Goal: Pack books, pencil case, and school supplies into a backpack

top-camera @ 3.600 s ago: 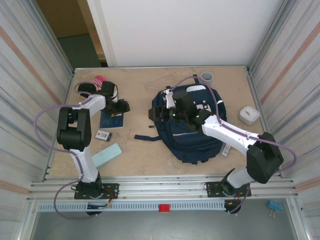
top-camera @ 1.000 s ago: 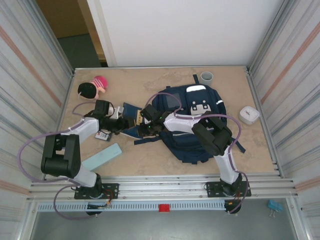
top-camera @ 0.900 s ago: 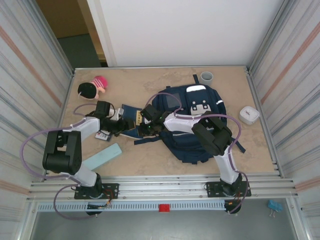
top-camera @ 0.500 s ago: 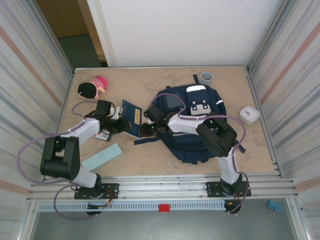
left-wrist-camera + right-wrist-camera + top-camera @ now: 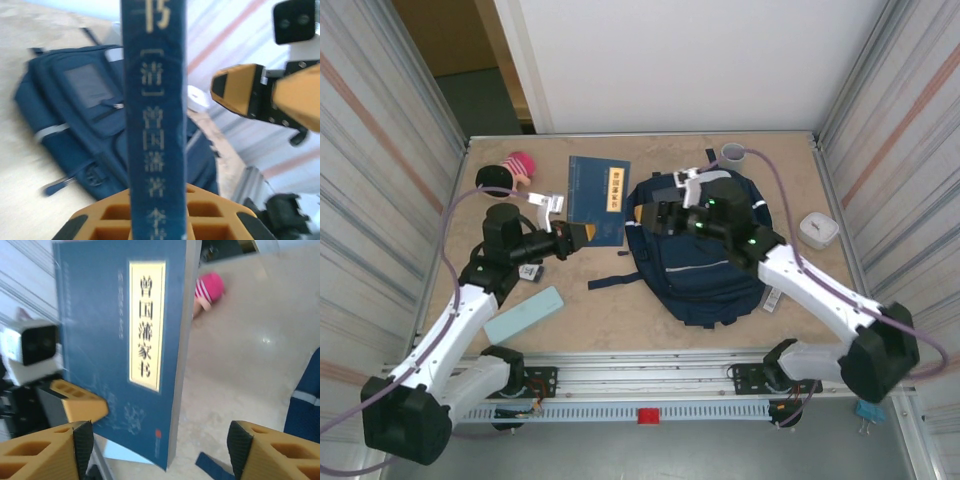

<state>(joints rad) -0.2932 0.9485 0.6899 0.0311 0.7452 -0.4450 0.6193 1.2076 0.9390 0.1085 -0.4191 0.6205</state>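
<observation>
Book (image 5: 598, 198) is pinched at one edge by left tool (image 5: 586, 235).

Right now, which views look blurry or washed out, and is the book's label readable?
Top external: sharp, evenly lit. Left wrist: the thin navy book with a yellow label strip is close and soft, the navy fabric backpack behind blurred, upper right washed out. Right wrist: label readable, pink toy blurred, glare on the beige tabletop.

Overhead camera looks down from behind; both wrist cameras closely share the book (image 5: 155, 125).
</observation>
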